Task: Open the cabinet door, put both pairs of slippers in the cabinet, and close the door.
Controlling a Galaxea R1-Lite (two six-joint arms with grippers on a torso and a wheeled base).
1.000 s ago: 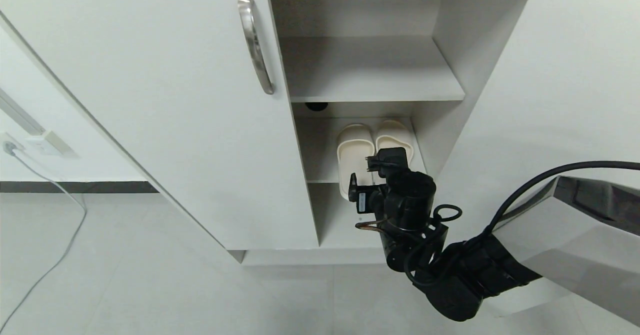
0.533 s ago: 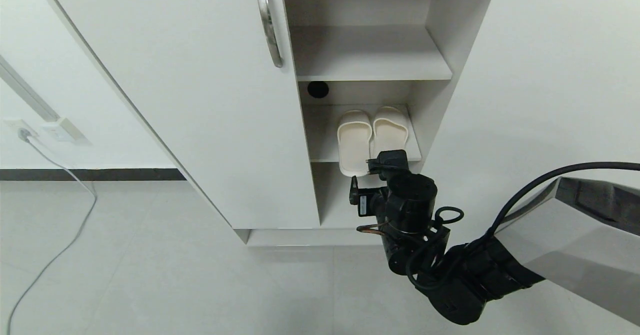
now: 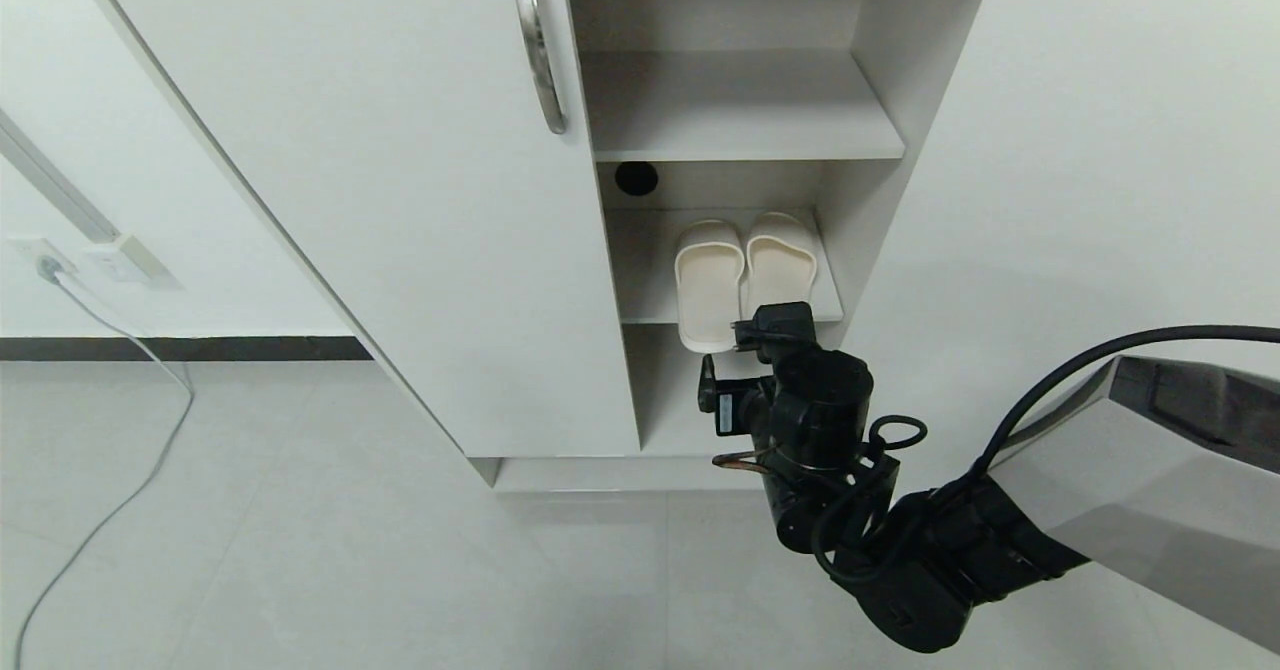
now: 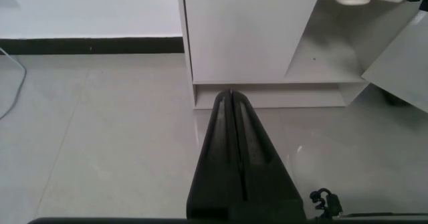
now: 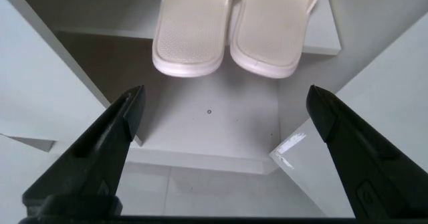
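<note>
A cream pair of slippers (image 3: 745, 268) lies side by side on the middle shelf (image 3: 640, 270) of the white cabinet, heels toward me and the left heel jutting over the shelf edge. The right door (image 3: 1100, 150) stands swung open; the left door (image 3: 380, 200) with its metal handle (image 3: 538, 45) is closed. My right gripper (image 3: 740, 342) hangs open just in front of and below the slippers (image 5: 231, 23), nothing between its fingers (image 5: 114, 144). My left gripper (image 4: 231, 95) is shut and empty, low over the floor before the cabinet's base (image 4: 274, 93).
An upper shelf (image 3: 740, 100) and the bottom compartment (image 3: 680, 410) hold nothing. A wall socket (image 3: 45, 268) with a grey cable (image 3: 130, 490) sits far left, above a black baseboard (image 3: 180, 350). Grey tiled floor (image 3: 350, 570) lies in front.
The whole head view shifted back from the cabinet a second ago, and my right gripper now sits farther out from the slippers. Almost nothing has changed in the last half second.
</note>
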